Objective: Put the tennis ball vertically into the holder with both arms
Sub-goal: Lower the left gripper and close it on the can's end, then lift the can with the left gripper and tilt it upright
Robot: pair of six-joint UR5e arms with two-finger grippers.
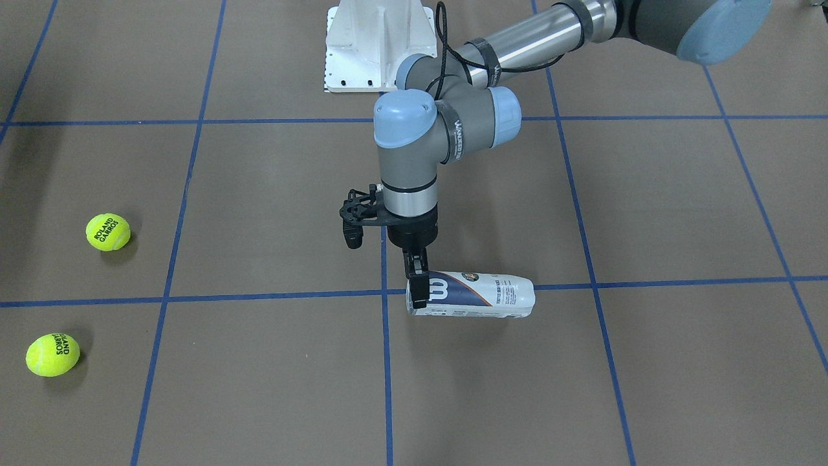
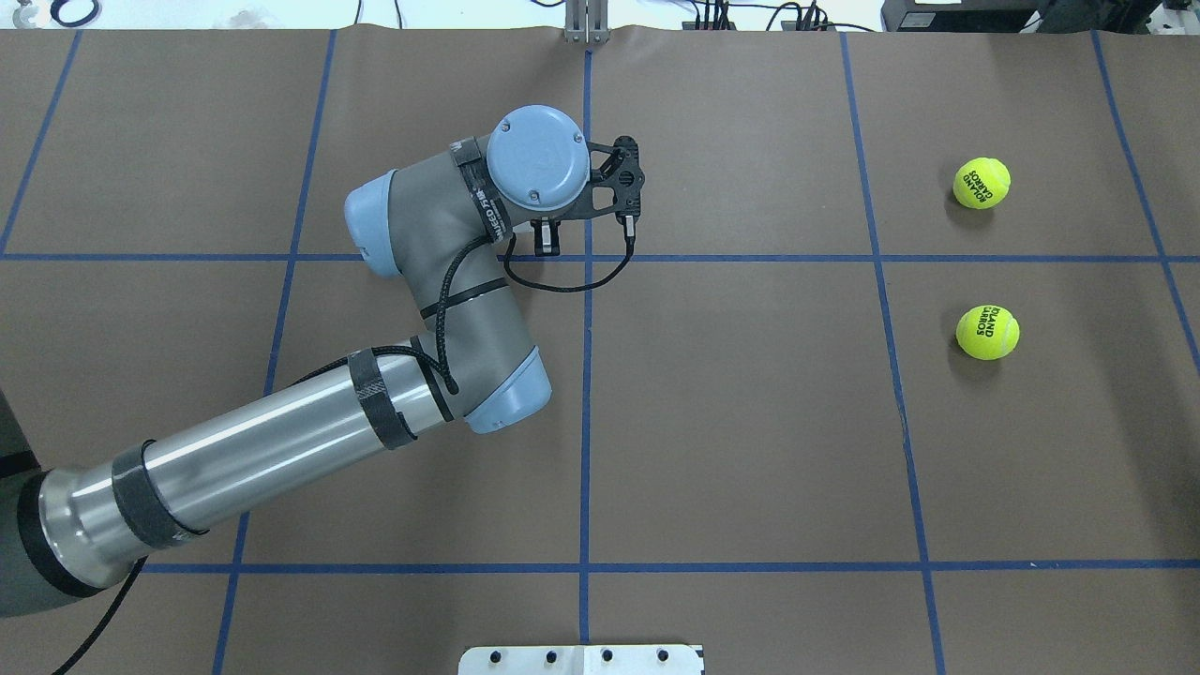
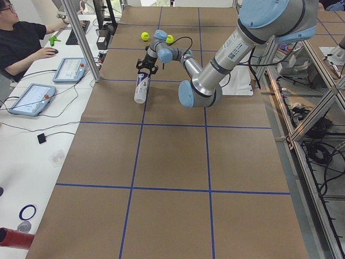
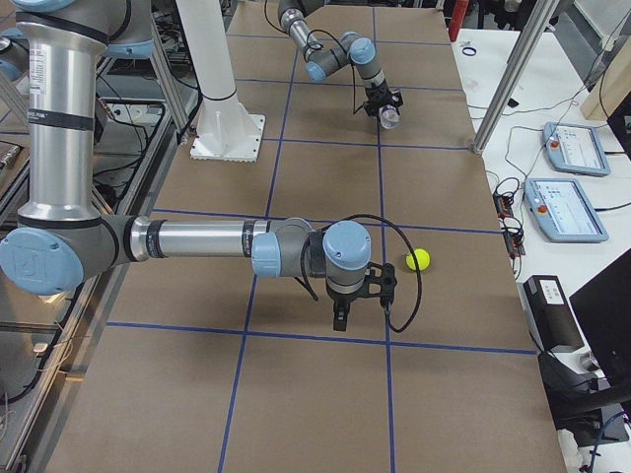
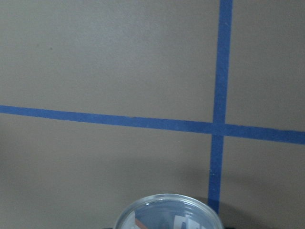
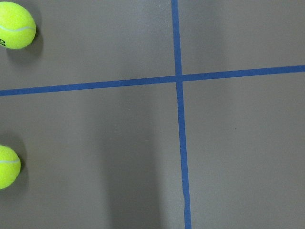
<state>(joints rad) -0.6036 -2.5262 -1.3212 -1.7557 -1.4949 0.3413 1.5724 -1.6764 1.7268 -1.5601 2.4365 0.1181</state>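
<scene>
The holder (image 1: 475, 295), a clear tube with a white and navy "W" label, hangs horizontal near the table's middle. Its metal-rimmed mouth (image 5: 167, 212) points toward the robot's right. My left gripper (image 1: 418, 291) points down at a slant and is shut on the holder close to the mouth. The tube hangs above the table. In the overhead view the wrist hides it. Two yellow tennis balls (image 1: 108, 232) (image 1: 53, 355) lie far off on the robot's right. My right gripper (image 4: 340, 317) hangs above the table near one ball (image 4: 419, 260); I cannot tell whether it is open or shut.
The white metal base (image 1: 378, 45) stands at the robot's edge of the table. Blue tape lines grid the brown tabletop (image 2: 750, 422). Both balls show at the left edge of the right wrist view (image 6: 16, 25) (image 6: 7, 167). An operator (image 3: 21, 43) sits at the side desk.
</scene>
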